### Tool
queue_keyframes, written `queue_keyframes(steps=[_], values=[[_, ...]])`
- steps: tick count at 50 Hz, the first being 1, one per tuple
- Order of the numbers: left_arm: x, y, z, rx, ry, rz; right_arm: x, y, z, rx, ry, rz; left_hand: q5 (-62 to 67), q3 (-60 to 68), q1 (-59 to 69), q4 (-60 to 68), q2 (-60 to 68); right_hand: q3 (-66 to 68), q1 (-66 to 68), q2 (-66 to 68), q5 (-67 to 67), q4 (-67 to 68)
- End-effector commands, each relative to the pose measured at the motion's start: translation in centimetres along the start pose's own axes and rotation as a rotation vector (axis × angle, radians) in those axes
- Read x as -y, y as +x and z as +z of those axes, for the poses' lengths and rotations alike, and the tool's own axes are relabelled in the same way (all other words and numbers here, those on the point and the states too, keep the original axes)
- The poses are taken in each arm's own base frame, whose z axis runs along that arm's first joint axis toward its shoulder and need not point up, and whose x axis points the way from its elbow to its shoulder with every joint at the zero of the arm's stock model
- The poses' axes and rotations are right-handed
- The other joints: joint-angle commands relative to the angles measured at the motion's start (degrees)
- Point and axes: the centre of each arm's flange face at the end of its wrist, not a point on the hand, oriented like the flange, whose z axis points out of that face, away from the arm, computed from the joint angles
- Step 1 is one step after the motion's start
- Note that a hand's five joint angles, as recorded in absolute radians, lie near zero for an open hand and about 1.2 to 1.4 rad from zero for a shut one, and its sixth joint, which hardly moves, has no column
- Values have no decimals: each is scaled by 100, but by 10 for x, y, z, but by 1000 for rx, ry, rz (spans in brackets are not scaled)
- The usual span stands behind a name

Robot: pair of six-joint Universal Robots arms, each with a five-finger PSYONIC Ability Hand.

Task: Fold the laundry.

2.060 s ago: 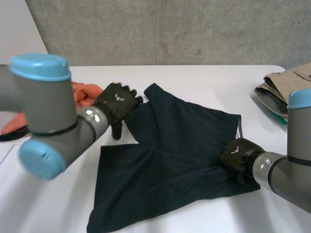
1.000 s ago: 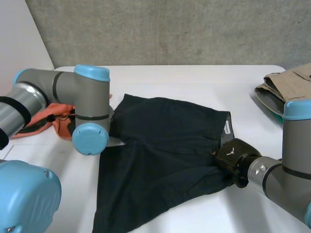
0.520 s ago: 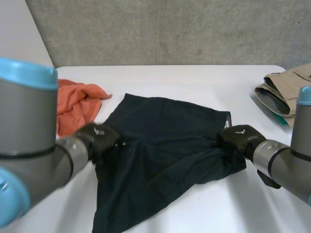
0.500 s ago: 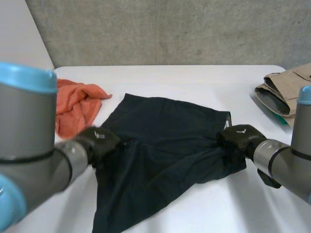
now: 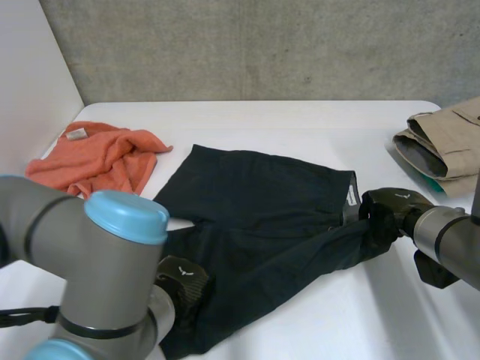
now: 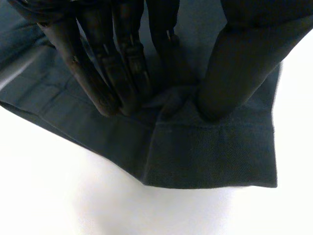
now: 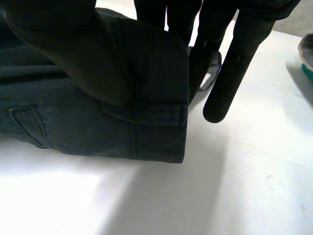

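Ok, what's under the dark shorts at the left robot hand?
Only white table shows beneath the hem of the dark shorts, where the left robot hand pinches a fold of cloth. Whatever lies under the rest is covered by the fabric.

Bare desk (image 5: 300,120) runs open along the far side behind the dark shorts (image 5: 255,195), and again at the near right. An orange towel (image 5: 105,161) blocks the far left; a beige folded pile (image 5: 442,139) crowds the right edge. The left arm (image 5: 105,255) bulks over the near left corner.
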Motion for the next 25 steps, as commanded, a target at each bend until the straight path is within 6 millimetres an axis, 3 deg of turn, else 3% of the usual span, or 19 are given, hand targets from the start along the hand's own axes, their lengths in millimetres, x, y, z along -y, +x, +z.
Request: queue_keyframes(steps=[1,10,15,18,22,25], values=[[-6,-2,17,123,2,53,9,3,-11,32,16,-55,2097,2093,2037,2064,2103,1232,1657,1274,1151,1148],[2,-4,-17,63,66,69,4,-8,-32,110,-34,-317,2097,2093,2037,2064,2103,1232,1657,1274,1151,1148],[-10,0,-50,-9,1,190,-31,-10,-65,266,-255,-729,2097,2093,2037,2064,2103,1232,1657,1274,1151,1148],[-16,0,-59,-30,-39,257,-46,-7,-79,377,-337,-943,2097,2093,2037,2064,2103,1232,1657,1274,1151,1148],[-12,-2,-55,-21,-46,299,-46,-6,-63,350,-297,-972,2097,2093,2037,2064,2103,1232,1657,1274,1151,1148],[7,-13,-41,39,-7,299,-36,-6,-43,291,-234,-871,2097,2093,2037,2064,2103,1232,1657,1274,1151,1148]])
